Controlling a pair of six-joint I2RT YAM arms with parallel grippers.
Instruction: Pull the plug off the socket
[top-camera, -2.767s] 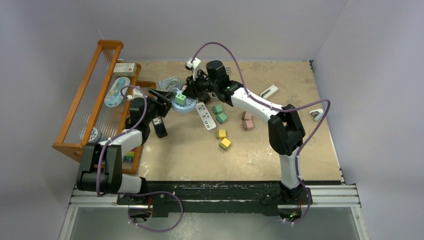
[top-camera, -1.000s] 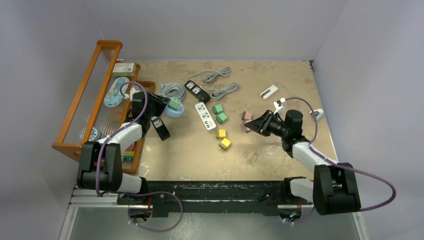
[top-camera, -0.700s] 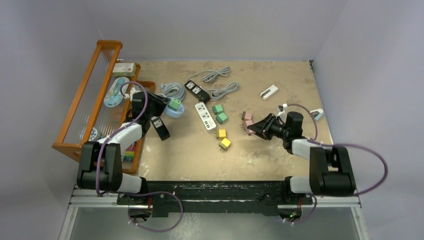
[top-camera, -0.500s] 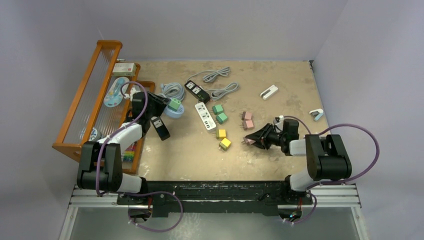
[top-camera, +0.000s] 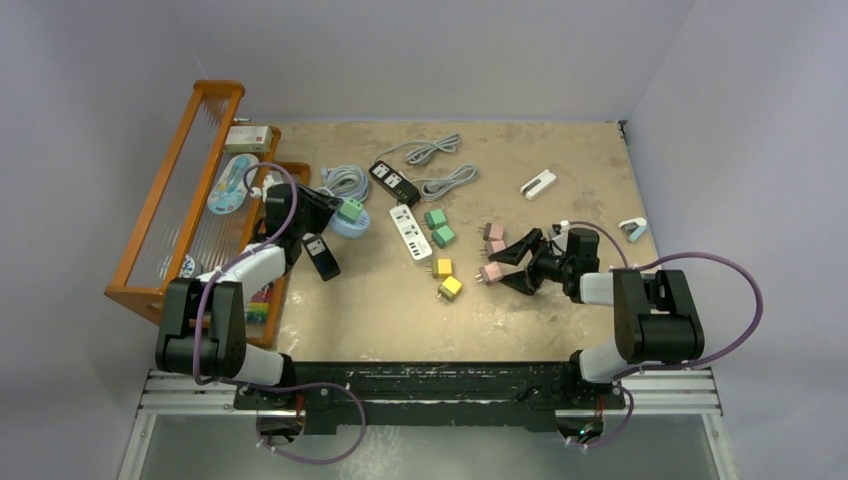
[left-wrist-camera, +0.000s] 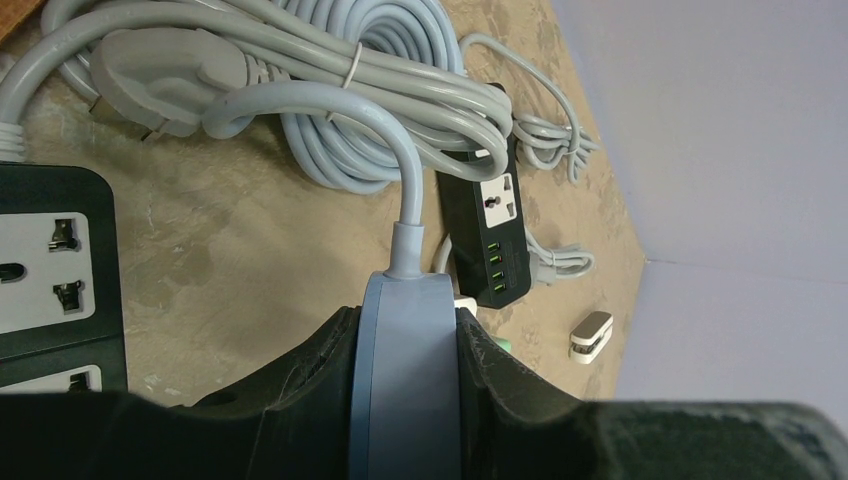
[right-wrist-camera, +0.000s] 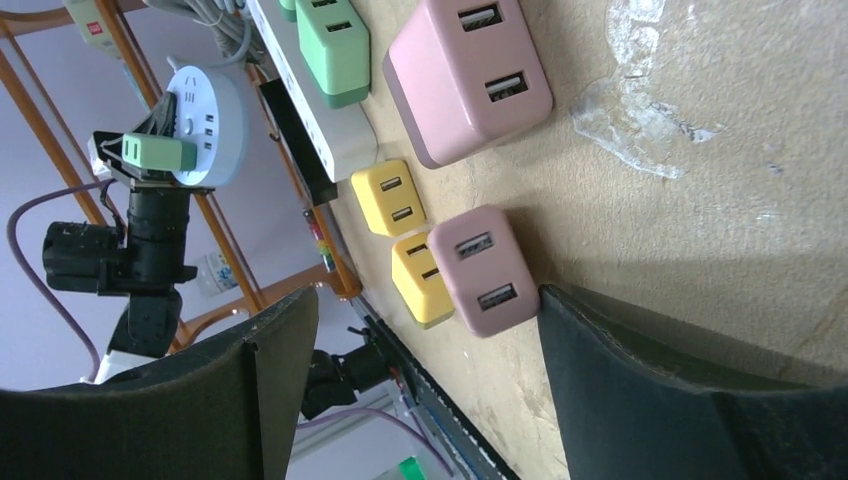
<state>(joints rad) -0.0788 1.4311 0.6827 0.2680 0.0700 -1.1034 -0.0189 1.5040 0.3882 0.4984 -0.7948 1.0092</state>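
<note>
Left hand (top-camera: 325, 212) is clenched on the round socket (top-camera: 345, 224), green plug (top-camera: 352, 208) seated in it, left on the surface (top-camera: 560, 180) — right hand (top-camera: 512, 264), spread empty, should grip that plug squarely and pull straight.

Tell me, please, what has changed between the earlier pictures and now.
The right gripper pulled back from the far side to the near right, laid a third pink plug on the table and opened. The left gripper closed on the round socket.

Left arm (top-camera: 250, 268) reaching forward, left gripper (top-camera: 322, 208) jaws clamped, right gripper (top-camera: 510, 265) low, jaws spread wide
</note>
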